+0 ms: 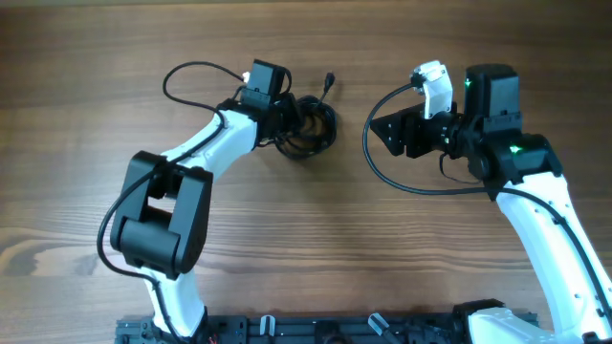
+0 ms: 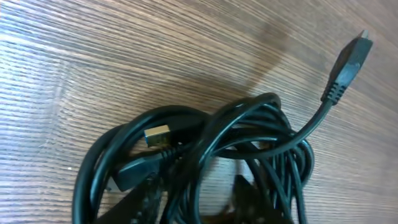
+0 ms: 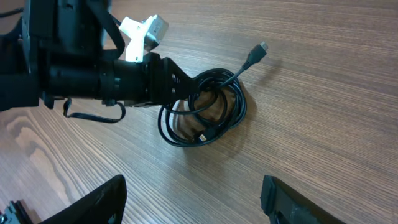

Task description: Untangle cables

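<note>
1. Right gripper [image 3: 193, 208], bottom of frame: released and empty, so the bundle lacks a counter-hold.
2. Cables [image 3: 241, 107], mid-frame on the worktop [image 3: 323, 137]: coiled tight; pulling may cinch knots.
3. Left gripper [image 3: 188, 92], beyond: closing among the cords; it may snag several strands.

Reads as wood on the bench [image 1: 316, 248]: brown grain in fine streaks, smooth, with a low satin sheen. Looks rubbery and slightly glossy along the cables [image 2: 245, 107], black, with pale highlights on the curves. Shows moulded black plastic, ribbed at the neck, on the plug [image 2: 348, 65], and bright gold-toned metal on the flat connector [image 2: 157, 135]. Appears as glossy white plastic on the arm shells [image 1: 206, 143], matt black on the joint housings [image 1: 158, 215] and the right fingers [image 3: 102, 199].
</note>
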